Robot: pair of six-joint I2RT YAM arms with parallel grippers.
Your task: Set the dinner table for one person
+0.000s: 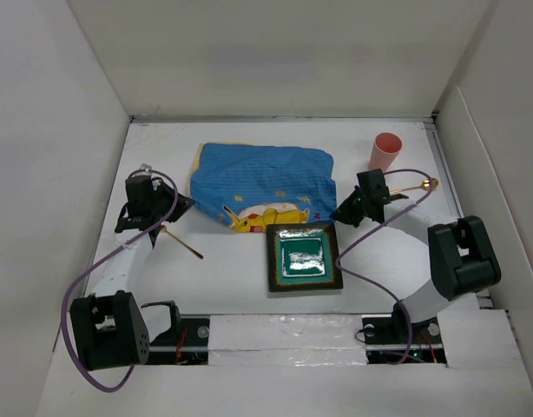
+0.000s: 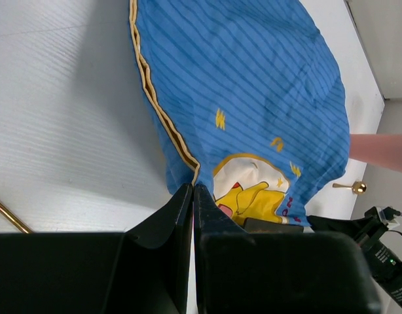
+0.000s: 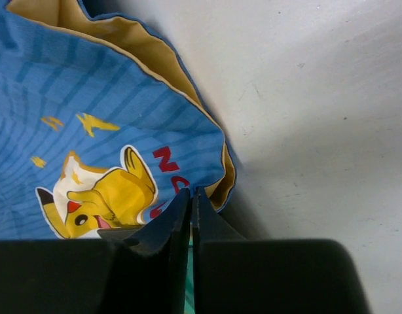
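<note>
Left gripper (image 2: 192,188) and right gripper (image 3: 190,191) each show jaws pressed together, tips at opposite edges of the blue mat (image 2: 253,85); whether cloth is pinched, I cannot tell. Only the top view shows the whole green square plate (image 1: 304,257) at the mat's near edge on the white counter (image 1: 223,278), walled in white.

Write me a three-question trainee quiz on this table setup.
1. True or false: the pink cup stands on the blue mat.
2. Fill in: the gold spoon lies on the robot's ____ side.
3. The green plate has its far edge meeting: A the mat; B the cup; C the spoon.
Key: 1 false, it stands on the bare dinner table; 2 right; 3 A.
</note>
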